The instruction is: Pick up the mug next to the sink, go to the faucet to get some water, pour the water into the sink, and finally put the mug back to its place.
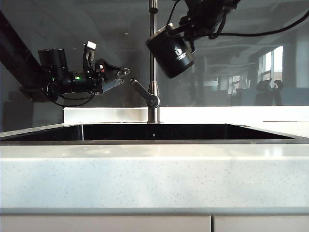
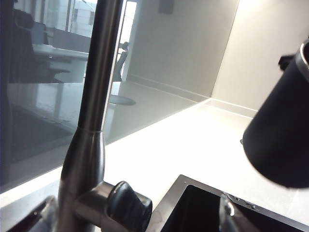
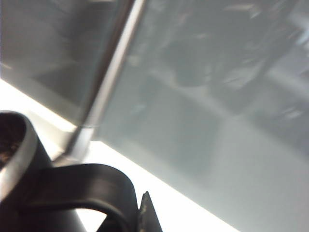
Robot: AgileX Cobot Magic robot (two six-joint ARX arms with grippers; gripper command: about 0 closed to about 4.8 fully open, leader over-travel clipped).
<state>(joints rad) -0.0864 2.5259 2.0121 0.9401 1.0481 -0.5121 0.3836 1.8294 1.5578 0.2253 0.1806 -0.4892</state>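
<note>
Right claw (image 1: 186,21) clamps the tilted mug (image 1: 171,53) by the faucet (image 1: 153,63); left claw (image 1: 118,77) gapes empty beside

The faucet (image 1: 153,63) pipe rises mid-sink, its lever (image 1: 143,93) jutting left toward the open-jawed left gripper (image 1: 120,76). The tilted mug (image 1: 171,52), clamped by the right gripper (image 1: 190,21), crowds the pipe's right side. Below, the sink (image 1: 145,132) basin lies open.
</note>
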